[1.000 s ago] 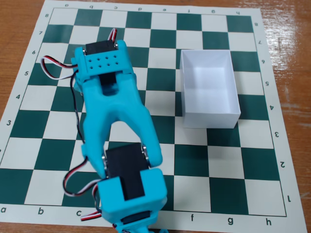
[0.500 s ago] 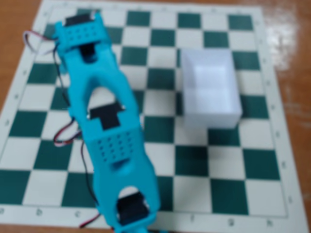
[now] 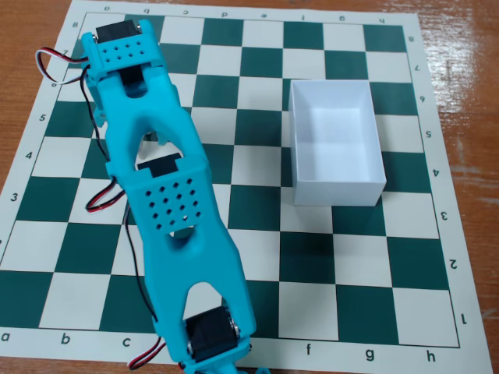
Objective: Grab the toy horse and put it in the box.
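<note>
The fixed view looks down on a green-and-white chessboard mat point(image 3: 257, 257) spread over a brown wooden tabletop point(image 3: 468, 47). A turquoise plastic robot arm point(image 3: 168, 202) stretches from the lower edge of the picture up toward the top left corner of the mat, with black servo motors set into its links and red, white and black wires point(image 3: 54, 66) looping along its left side. Its far end sits over the upper left squares, and the jaws are hidden beneath the arm's own body, so I cannot tell whether they are released or clenched. The white rectangular open-topped box point(image 3: 337, 191) rests on the right half of the mat, well apart from the arm, its inside bare. The toy horse cannot be made out anywhere.
</note>
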Tool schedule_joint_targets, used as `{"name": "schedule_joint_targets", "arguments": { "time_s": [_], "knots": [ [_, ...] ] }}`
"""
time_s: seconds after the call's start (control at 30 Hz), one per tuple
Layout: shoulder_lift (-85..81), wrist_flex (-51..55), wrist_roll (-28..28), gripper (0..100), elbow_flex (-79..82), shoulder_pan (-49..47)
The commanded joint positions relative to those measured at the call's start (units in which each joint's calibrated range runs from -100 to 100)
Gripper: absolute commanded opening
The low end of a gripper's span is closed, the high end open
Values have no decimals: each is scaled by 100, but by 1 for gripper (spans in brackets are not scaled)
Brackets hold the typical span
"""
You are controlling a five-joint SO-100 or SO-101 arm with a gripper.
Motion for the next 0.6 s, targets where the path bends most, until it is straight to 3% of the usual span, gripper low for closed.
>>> {"name": "schedule_joint_targets", "arguments": {
  "time_s": [0.0,0.57],
  "knots": [
    [114,60,4,38,-444,-45],
    [1016,193,-1,37,-1390,-30]
  ]
}}
